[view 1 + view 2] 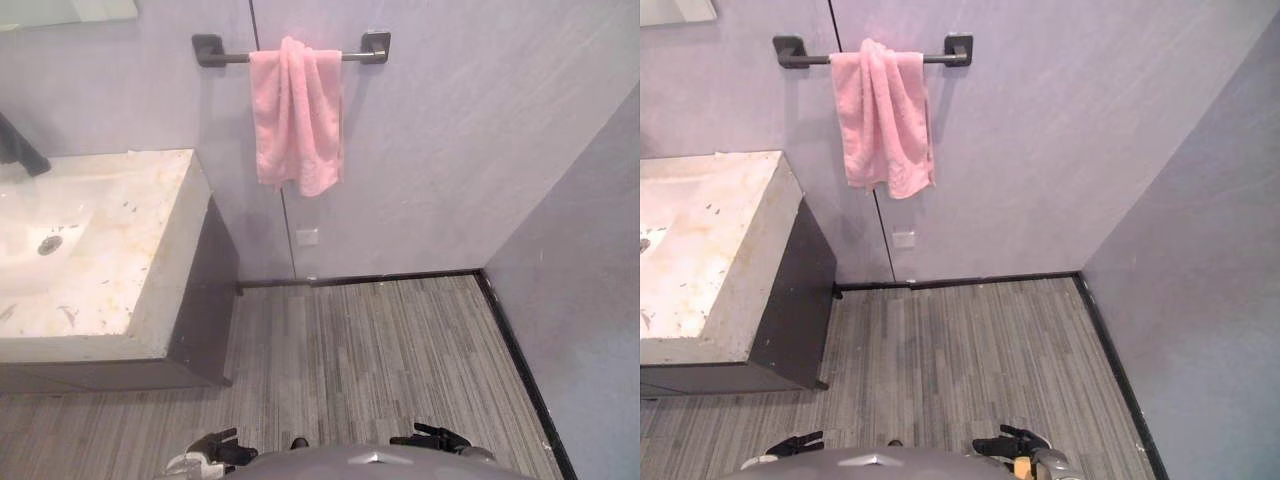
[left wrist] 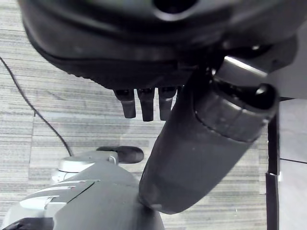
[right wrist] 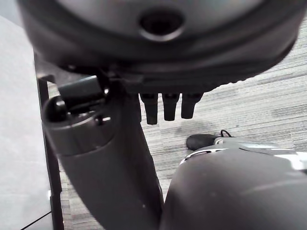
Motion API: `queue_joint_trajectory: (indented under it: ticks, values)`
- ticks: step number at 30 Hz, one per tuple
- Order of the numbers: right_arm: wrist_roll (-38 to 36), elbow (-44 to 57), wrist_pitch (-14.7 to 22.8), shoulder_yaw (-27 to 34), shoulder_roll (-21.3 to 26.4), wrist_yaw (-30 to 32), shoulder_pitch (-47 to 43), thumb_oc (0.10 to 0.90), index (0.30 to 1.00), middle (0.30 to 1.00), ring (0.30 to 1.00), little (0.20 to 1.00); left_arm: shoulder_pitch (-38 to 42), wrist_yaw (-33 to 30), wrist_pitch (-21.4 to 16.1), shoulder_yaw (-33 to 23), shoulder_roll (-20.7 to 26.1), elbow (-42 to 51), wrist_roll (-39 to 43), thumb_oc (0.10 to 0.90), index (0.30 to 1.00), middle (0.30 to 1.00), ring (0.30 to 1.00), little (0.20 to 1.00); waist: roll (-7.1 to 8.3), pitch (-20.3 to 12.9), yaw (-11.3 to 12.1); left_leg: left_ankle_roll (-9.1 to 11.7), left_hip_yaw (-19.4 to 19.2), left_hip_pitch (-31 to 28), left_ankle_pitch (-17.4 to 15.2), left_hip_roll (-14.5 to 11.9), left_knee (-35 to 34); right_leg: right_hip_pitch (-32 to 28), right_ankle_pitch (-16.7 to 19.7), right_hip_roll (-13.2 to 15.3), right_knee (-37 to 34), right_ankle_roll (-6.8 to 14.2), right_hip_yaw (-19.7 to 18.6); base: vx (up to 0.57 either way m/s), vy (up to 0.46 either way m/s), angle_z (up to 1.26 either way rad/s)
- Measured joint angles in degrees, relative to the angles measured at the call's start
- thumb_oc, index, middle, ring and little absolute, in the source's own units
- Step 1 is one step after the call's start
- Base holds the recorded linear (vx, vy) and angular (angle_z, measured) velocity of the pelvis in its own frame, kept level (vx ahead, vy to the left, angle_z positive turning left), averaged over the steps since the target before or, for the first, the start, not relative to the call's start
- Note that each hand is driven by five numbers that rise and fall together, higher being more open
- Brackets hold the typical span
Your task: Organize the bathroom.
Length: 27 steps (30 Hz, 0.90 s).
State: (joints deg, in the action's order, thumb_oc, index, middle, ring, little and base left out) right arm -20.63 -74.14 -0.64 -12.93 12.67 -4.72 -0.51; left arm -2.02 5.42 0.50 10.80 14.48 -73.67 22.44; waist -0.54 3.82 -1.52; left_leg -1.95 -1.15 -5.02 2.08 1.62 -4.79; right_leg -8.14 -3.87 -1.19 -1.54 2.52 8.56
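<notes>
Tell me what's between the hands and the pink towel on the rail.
Striped floor, then wall, both bare, in the left eye view. Left hand and right hand hang low; pink towel hangs on its rail.

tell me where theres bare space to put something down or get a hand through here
The sink counter is bare along its flat rim, between the basin and the wall-side edge. The striped floor is open from the cabinet to the right wall. The towel bar is free right of the pink towel. Both hands, left and right, hang low, holding nothing.

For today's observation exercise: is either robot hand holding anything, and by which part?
Nothing is held. The left hand and right hand hang open above the floor; the pink towel hangs on its rail.
</notes>
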Motion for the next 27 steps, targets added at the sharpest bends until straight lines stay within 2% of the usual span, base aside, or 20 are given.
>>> queue_joint_trajectory:
  ticks: [27]
  values:
    - [-0.2,-0.5,-0.2,-0.1,0.0,-2.2,-0.2,0.8,0.9,0.9,0.9,0.9,-0.1,2.3,2.3,-0.6,1.2,0.0,2.5,0.8,0.9,0.9,0.9,0.9,0.99,0.1,1.2,0.0,0.8,-0.3,0.0,0.3,0.0,-1.2,0.5,0.1,-1.3,0.1,0.8,0.0,-0.001,0.01]
